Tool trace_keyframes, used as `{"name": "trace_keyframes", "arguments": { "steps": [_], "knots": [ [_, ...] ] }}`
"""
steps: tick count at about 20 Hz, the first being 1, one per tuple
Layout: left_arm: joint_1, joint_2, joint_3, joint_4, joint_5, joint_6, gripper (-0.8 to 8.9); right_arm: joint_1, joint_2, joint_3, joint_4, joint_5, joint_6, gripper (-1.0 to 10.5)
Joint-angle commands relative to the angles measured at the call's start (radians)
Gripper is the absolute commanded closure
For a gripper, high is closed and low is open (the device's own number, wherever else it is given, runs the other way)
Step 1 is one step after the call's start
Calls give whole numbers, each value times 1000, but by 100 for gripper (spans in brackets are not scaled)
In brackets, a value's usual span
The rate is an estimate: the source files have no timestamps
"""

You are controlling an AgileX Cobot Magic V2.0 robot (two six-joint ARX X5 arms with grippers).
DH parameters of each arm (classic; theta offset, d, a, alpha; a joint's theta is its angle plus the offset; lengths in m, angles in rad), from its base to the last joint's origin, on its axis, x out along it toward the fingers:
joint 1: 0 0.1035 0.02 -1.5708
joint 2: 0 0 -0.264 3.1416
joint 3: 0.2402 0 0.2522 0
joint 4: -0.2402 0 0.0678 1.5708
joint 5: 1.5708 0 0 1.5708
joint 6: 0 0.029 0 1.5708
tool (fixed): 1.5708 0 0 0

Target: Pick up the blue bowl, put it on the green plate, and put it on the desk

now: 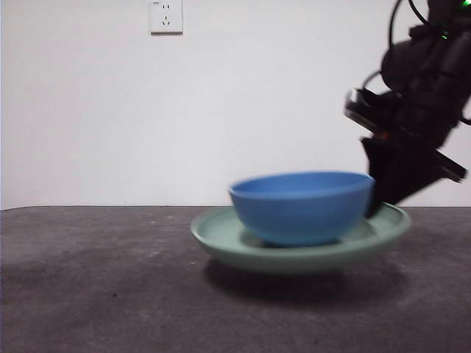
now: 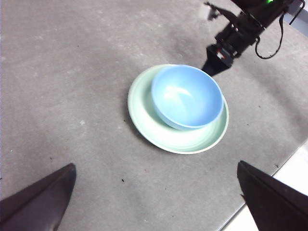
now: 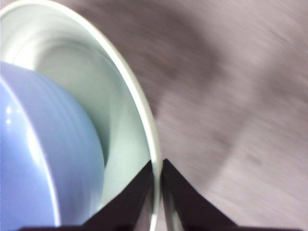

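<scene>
Blue bowl (image 1: 302,206) sits inside the green plate (image 1: 221,234), which our right gripper (image 3: 158,180) pinches by its rim, lifted off the desk (image 1: 88,279). We should lower it level and slowly so the bowl doesn't slide; our left gripper (image 2: 154,192) waits above, jaws wide.

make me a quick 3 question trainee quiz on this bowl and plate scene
1. True or false: the blue bowl sits inside the green plate.
2. Which gripper grips the plate's rim? A) left gripper B) right gripper
3. Fill in: in the front view a shadow lies on the desk under the plate, so the plate appears ____ off the desk.

Key:
1. True.
2. B. The right wrist view shows its jaws closed on the rim; the left gripper hangs apart with its jaws open.
3. Lifted.
</scene>
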Motion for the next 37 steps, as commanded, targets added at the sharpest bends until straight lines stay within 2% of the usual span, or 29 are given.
{"name": "trace_keyframes", "arguments": {
  "steps": [1, 9, 16, 20, 23, 24, 26, 28, 29, 32, 37],
  "knots": [
    [-4, 4, 15, 9, 3, -3, 247, 47, 18, 35, 13, -28, 66, 936],
    [-4, 4, 15, 8, 3, -3, 247, 174, 61, 36, 168, -48, 220, 936],
    [-4, 4, 15, 8, 3, -2, 247, 230, 172, 35, 204, -14, 246, 935],
    [-4, 4, 15, 10, 3, -2, 247, 234, 176, 34, 204, 15, 245, 923],
    [-4, 4, 15, 13, 3, -3, 247, 234, 176, 34, 204, 48, 245, 712],
    [-4, 4, 15, 14, 3, -3, 247, 234, 175, 34, 204, 48, 237, 677],
    [-4, 4, 15, 15, 3, -3, 247, 229, 169, 43, 192, 74, 224, 673],
    [-4, 4, 15, 15, 3, -3, 247, 221, 145, 67, 148, 145, 219, 658],
    [-4, 4, 15, 14, 3, -3, 247, 218, 120, 81, 119, 185, 211, 643],
    [-4, 4, 15, 14, 3, -3, 247, 207, 14, 99, 81, 230, 213, 590],
    [-4, 4, 15, 3, 3, -2, 247, 211, -258, 99, -55, 314, 211, 353]
  ]
}}
